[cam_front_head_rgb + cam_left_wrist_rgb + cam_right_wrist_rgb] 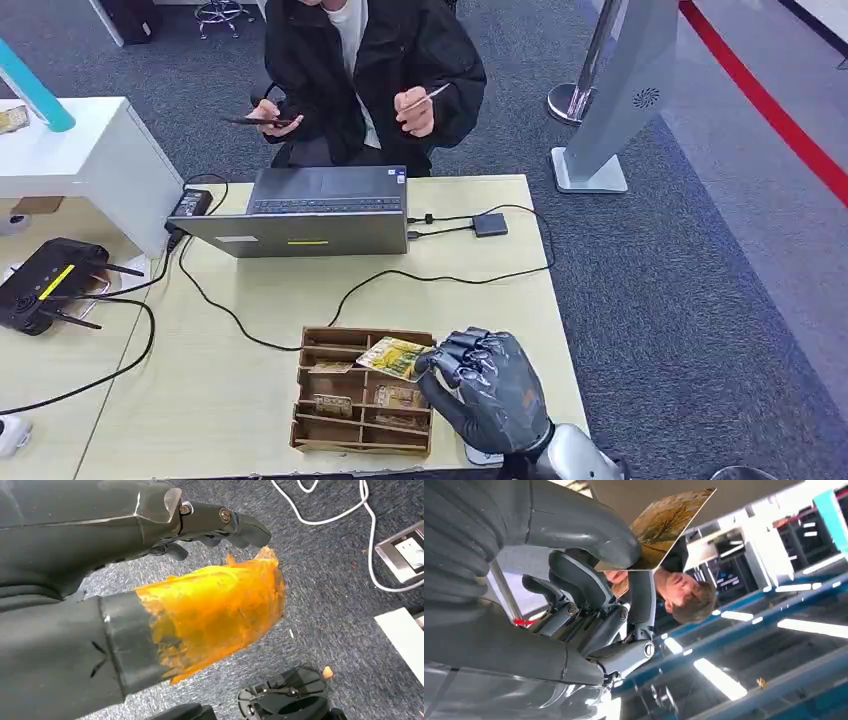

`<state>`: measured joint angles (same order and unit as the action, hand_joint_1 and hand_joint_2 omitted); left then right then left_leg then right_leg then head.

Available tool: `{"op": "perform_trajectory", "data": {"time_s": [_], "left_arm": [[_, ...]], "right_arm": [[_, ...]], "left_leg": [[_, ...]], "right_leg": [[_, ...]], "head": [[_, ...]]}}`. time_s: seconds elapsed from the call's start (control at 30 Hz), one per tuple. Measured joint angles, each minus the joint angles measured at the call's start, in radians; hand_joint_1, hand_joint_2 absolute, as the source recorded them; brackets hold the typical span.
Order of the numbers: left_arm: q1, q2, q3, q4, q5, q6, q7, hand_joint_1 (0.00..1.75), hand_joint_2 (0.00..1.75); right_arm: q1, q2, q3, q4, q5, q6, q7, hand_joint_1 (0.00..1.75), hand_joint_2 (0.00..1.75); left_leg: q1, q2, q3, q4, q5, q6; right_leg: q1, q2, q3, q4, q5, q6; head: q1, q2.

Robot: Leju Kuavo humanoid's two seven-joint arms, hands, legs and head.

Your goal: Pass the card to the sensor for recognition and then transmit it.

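Across the table (pixel 480 300), near its far edge, a small dark box on a cable (pixel 490 224) lies beside the laptop (pixel 310 212) and is, I judge, the sensor; it is well apart from the wooden tray (pixel 312 415) at the near edge. Over that tray's right side the right hand (pixel 485 385) pinches the card (pixel 393 358) by one end, its long axis pointing left and away from the palm (thumb on its face in the right wrist view). The left hand (pixel 220 522) hangs over carpet, holding nothing, so the right is far nearer.
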<state>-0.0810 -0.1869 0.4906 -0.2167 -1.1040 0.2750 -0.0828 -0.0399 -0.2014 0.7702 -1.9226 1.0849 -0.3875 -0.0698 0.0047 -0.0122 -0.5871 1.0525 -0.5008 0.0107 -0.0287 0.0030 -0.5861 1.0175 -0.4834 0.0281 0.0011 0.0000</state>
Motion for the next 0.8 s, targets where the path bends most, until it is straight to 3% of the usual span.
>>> {"op": "perform_trajectory", "data": {"time_s": [0.5,0.8], "left_arm": [[0.004,0.0,-0.016,0.0,-0.011,0.002,0.007,0.0,0.0],[0.004,-0.005,-0.019,0.0,-0.017,0.005,0.012,0.0,0.0]], "right_arm": [[-0.006,0.011,-0.061,-0.024,0.056,-0.013,0.063,1.75,1.75],[-0.035,0.049,-0.114,0.003,0.069,0.026,0.124,1.75,1.75]], "left_leg": [[0.0,0.0,0.0,0.0,0.0,0.0],[0.0,0.0,0.0,0.0,0.0,0.0]], "right_leg": [[0.0,0.0,0.0,0.0,0.0,0.0],[0.0,0.0,0.0,0.0,0.0,0.0]], "head": [[0.0,0.0],[0.0,0.0]]}}
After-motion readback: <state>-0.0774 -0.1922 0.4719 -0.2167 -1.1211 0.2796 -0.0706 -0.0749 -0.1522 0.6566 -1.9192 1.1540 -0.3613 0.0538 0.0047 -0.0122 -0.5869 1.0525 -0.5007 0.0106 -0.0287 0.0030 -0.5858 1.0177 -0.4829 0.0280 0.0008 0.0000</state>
